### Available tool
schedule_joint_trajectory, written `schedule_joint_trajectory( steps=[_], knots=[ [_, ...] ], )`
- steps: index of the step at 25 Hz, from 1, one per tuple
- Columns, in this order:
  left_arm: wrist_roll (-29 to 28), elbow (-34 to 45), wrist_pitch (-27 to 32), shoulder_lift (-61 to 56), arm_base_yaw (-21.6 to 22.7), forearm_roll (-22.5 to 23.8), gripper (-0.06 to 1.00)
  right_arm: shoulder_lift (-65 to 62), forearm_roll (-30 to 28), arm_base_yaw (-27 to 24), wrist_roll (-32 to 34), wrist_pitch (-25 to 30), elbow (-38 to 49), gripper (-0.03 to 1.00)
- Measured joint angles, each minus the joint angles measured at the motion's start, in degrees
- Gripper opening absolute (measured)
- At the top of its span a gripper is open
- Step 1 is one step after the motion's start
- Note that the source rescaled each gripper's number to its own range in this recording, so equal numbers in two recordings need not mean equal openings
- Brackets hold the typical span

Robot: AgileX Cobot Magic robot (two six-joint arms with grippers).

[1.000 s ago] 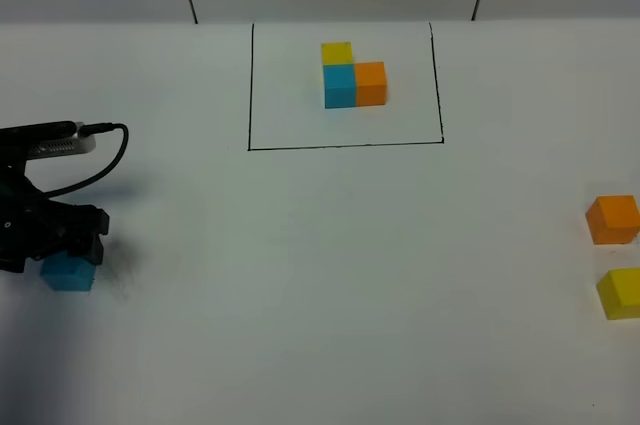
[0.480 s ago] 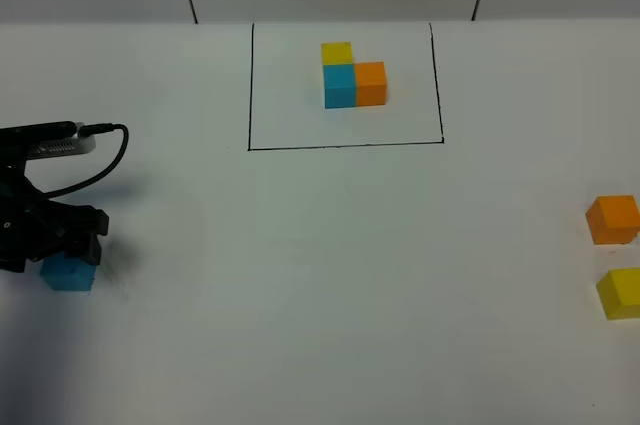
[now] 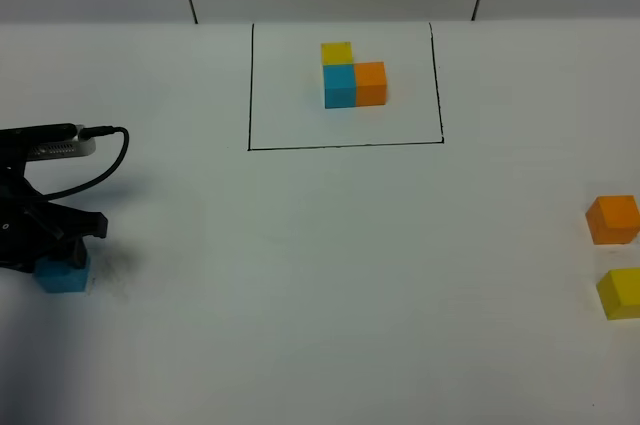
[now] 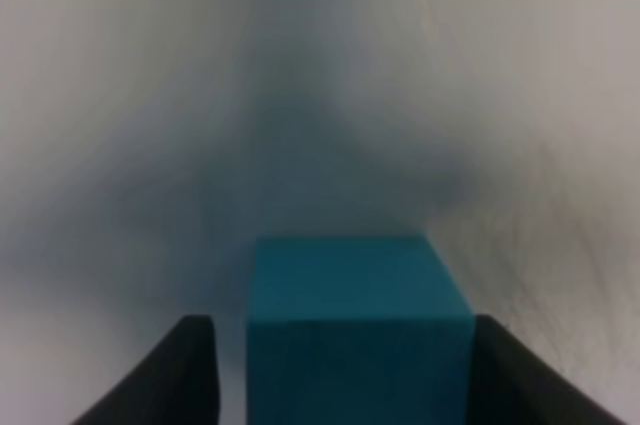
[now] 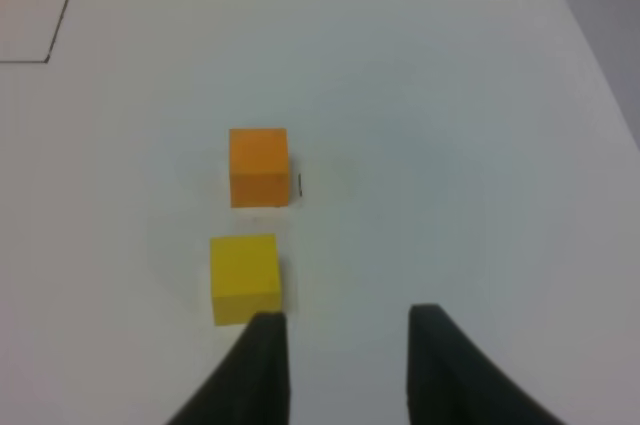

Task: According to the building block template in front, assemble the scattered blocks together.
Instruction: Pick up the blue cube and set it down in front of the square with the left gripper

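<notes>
The template [image 3: 352,75], an L of yellow, sky-blue and orange cubes, sits inside a black drawn rectangle [image 3: 345,146] at the back middle. At the far left, my left gripper [image 3: 62,263] is down on the table with its fingers against the loose sky-blue block [image 3: 66,276]. In the left wrist view that block [image 4: 360,330] fills the space between the dark fingers [image 4: 190,375]. The loose orange block [image 3: 612,219] and yellow block [image 3: 620,292] lie on the right. In the right wrist view my right gripper [image 5: 347,345] hovers empty just beside the yellow block [image 5: 244,278], with the orange block [image 5: 258,165] beyond it.
The white table [image 3: 330,275] stretches between the two sides. A black cable [image 3: 110,145] loops off the left arm. The rectangle's corner line [image 5: 55,25] shows far off in the right wrist view. The table's right edge [image 5: 590,65] runs well away from the two blocks.
My left gripper's jaws have closed in from wide open onto the sky-blue block, which shifted slightly to the left. The right-hand blocks have not moved.
</notes>
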Motion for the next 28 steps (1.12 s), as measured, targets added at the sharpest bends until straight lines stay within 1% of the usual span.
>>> schedule_joint_trajectory(
  steps=[1,2,4,6,9,12,14,17,19,20,22,25,28],
  knots=[
    [0.0,0.0,0.1,0.0,0.0,0.0,0.05,0.0,0.0,0.0,0.0,0.0,0.0,0.00],
    [0.0,0.0,0.2,0.0,0.0,0.1,0.00,0.0,0.0,0.0,0.0,0.0,0.0,0.00],
    [0.2,0.0,0.2,0.0,0.0,0.2,0.00,0.0,0.0,0.0,0.0,0.0,0.0,0.00],
    [2.0,-0.1,0.2,0.0,0.0,0.4,0.00,0.0,0.0,0.0,0.0,0.0,0.0,0.00],
    [7.6,-1.8,1.5,0.0,-0.5,-0.2,0.00,0.0,0.0,0.0,0.0,0.0,0.0,0.00],
    [15.8,-6.6,4.8,-0.4,-3.2,-2.2,0.00,0.0,0.0,0.0,0.0,0.0,0.0,0.00],
    [22.0,-10.5,7.2,-0.9,-6.4,-4.9,0.00,0.0,0.0,0.0,0.0,0.0,0.0,0.00],
    [31.7,-17.0,12.2,-1.1,-11.8,-10.1,0.00,0.0,0.0,0.0,0.0,0.0,0.0,0.00],
    [36.7,-20.9,16.0,-1.1,-15.4,-13.0,0.00,0.0,0.0,0.0,0.0,0.0,0.0,0.00],
    [38.2,-22.4,17.3,-1.1,-17.4,-13.7,0.00,0.0,0.0,0.0,0.0,0.0,0.0,0.00],
    [40.6,-24.5,19.3,-0.8,-21.4,-13.9,0.00,0.0,0.0,0.0,0.0,0.0,0.0,0.00],
    [43.8,-25.4,19.3,-0.5,-28.3,-13.7,0.00,0.0,0.0,0.0,0.0,0.0,0.0,0.00],
    [46.1,-25.7,18.9,0.3,-35.1,-11.7,0.00,0.0,0.0,0.0,0.0,0.0,0.0,0.00]
  ],
)
